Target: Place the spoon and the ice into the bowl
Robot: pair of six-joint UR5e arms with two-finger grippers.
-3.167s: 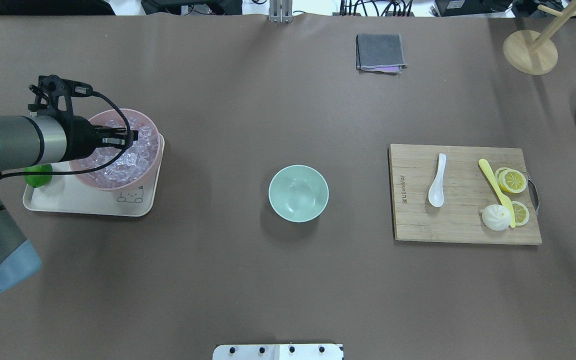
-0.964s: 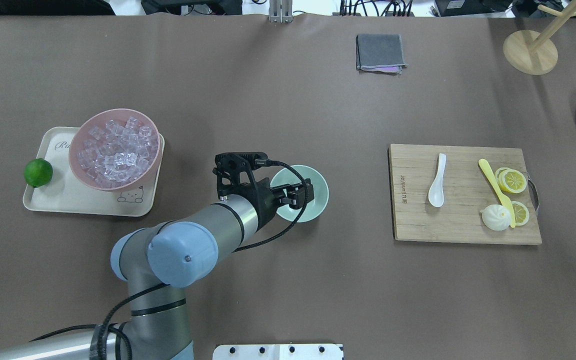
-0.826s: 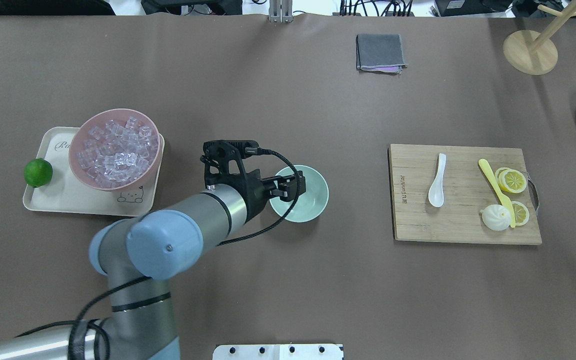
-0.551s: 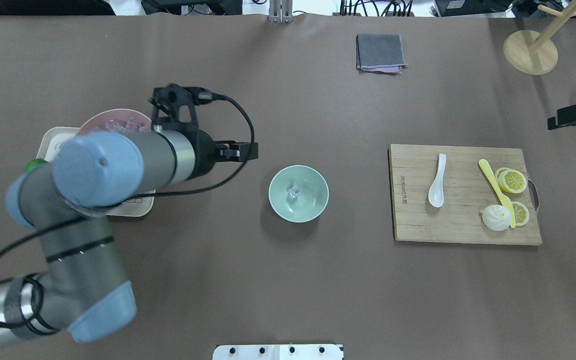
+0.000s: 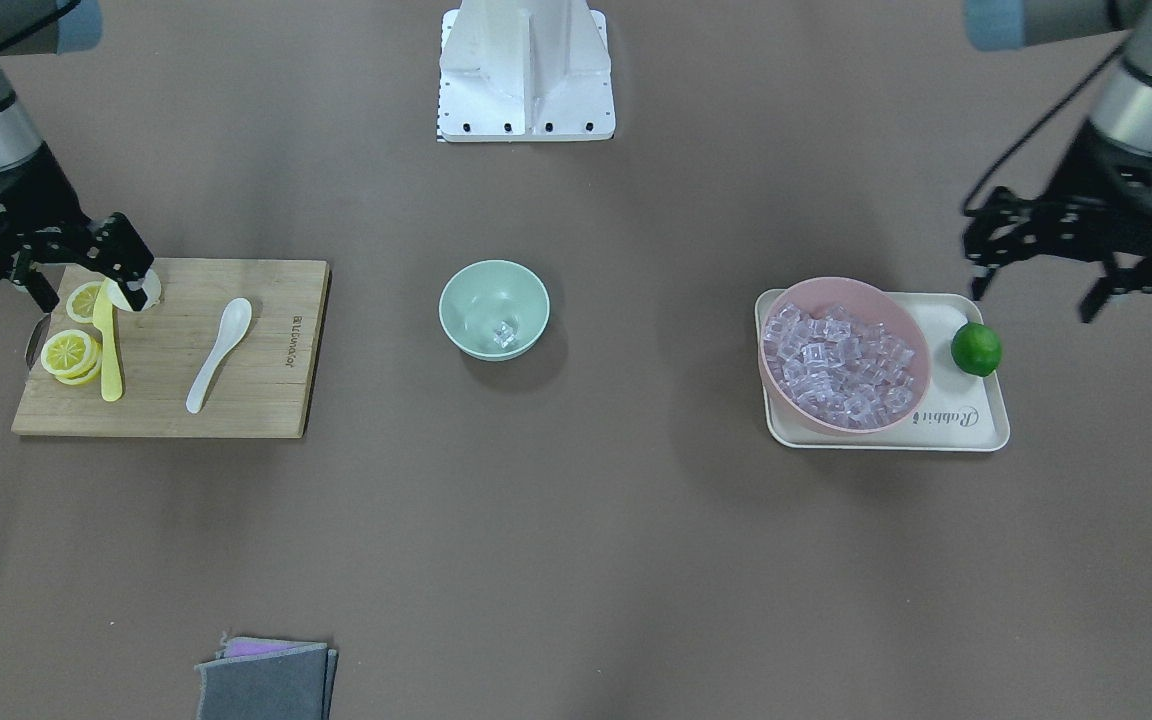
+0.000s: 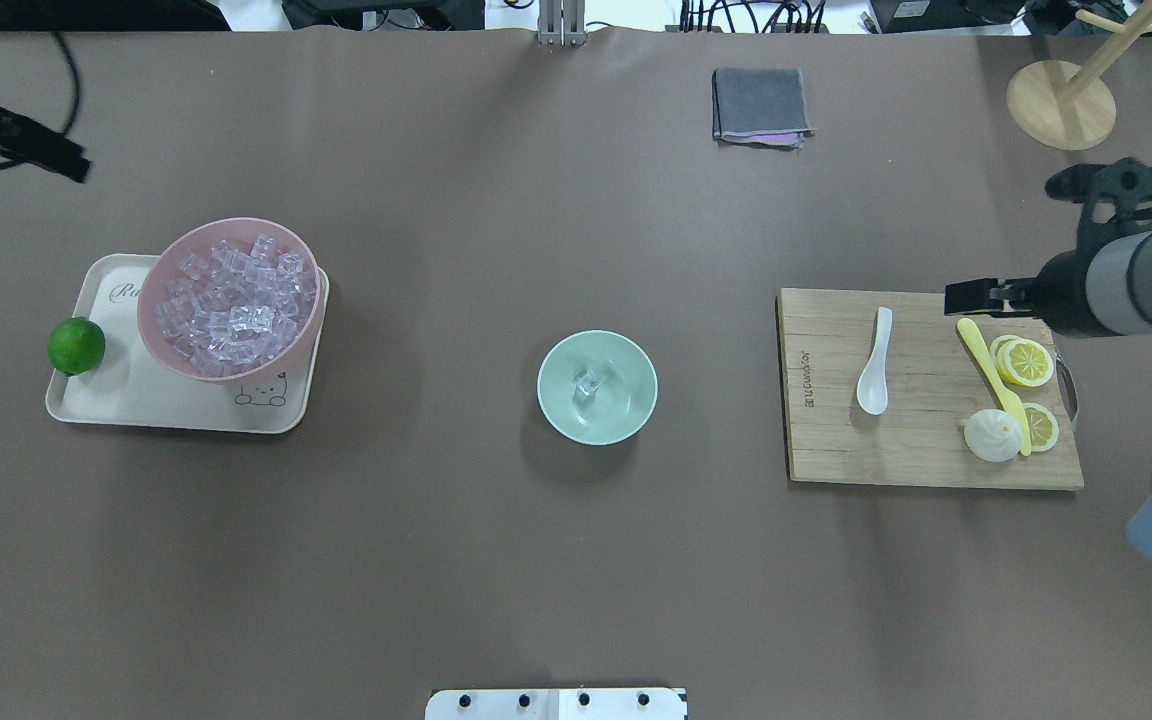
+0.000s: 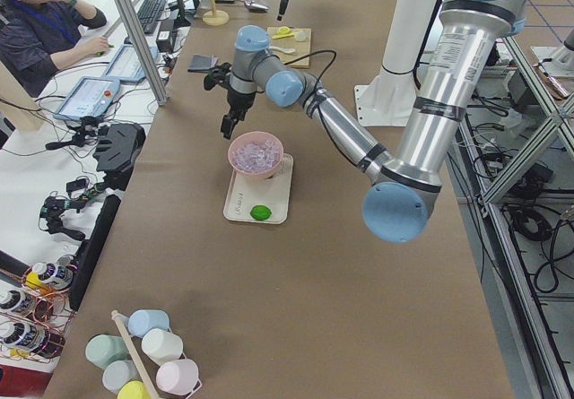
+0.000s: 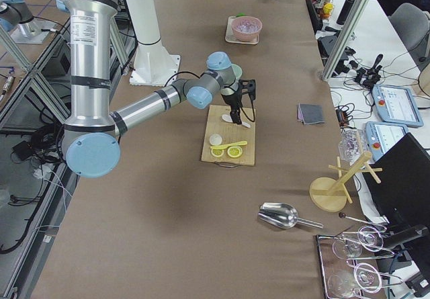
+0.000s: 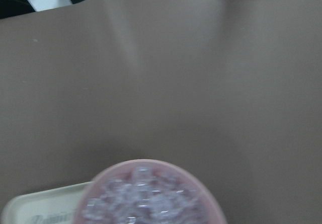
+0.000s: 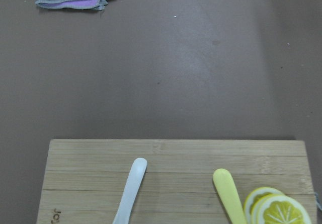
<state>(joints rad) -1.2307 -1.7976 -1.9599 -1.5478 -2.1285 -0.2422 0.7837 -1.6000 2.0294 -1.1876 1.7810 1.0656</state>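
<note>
The mint-green bowl [image 6: 626, 412] [image 5: 466, 290] stands mid-table with one clear ice cube [image 6: 588, 383] [image 5: 504, 333] in it. The white spoon [image 6: 874, 362] [image 5: 219, 354] lies on the wooden cutting board [image 6: 926, 455], and its handle shows in the right wrist view [image 10: 132, 189]. My right gripper [image 6: 951, 297] [image 5: 136, 268] is open and empty, above the board's far edge between the spoon's handle and the yellow knife [image 6: 991, 370]. My left gripper [image 5: 974, 250] [image 6: 71, 165] is open and empty, raised beyond the pink bowl [image 6: 229, 298].
The pink bowl is full of ice cubes and stands on a cream tray [image 6: 136, 405] with a lime [image 6: 76, 345]. Lemon slices [image 6: 1024, 360] and a white bun [image 6: 991, 435] share the board. A grey cloth [image 6: 760, 104] and a wooden stand [image 6: 1060, 104] are at the far side.
My left gripper carried an ice cube from the pink bowl, let it go into the mint bowl, and swung back far left. My right arm came in over the cutting board.
</note>
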